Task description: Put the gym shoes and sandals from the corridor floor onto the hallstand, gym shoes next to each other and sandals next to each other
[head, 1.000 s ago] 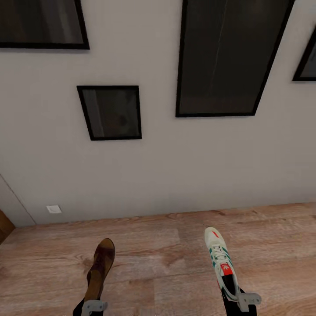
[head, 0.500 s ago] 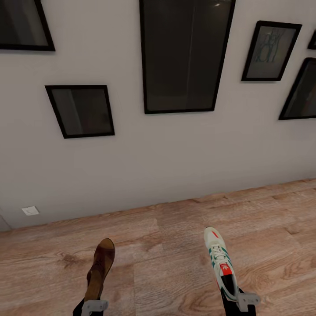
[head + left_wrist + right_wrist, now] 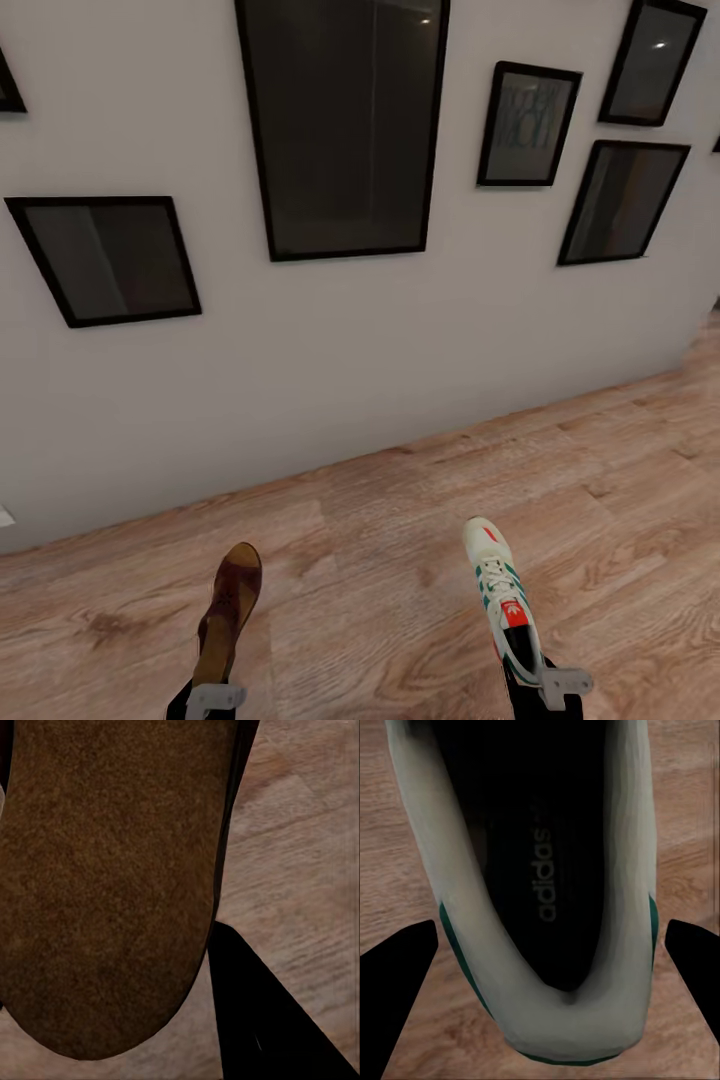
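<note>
Two shoes carried | left tool [image 3: 214,697]: sandal [image 3: 228,610] | right tool [image 3: 560,688]: gym shoe [image 3: 502,602]

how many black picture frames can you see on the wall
6 at least: a cut-off one at the left edge, a wide one below it, the tall middle one, then three to the right. More may lie outside the view.

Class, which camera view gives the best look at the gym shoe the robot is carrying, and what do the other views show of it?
The head view: the whole gym shoe shows, with its laces, green stripes and red patches, held by the right hand. The right wrist view gives a close look into the gym shoe's dark opening and heel. The left wrist view shows a brown sandal.
</note>
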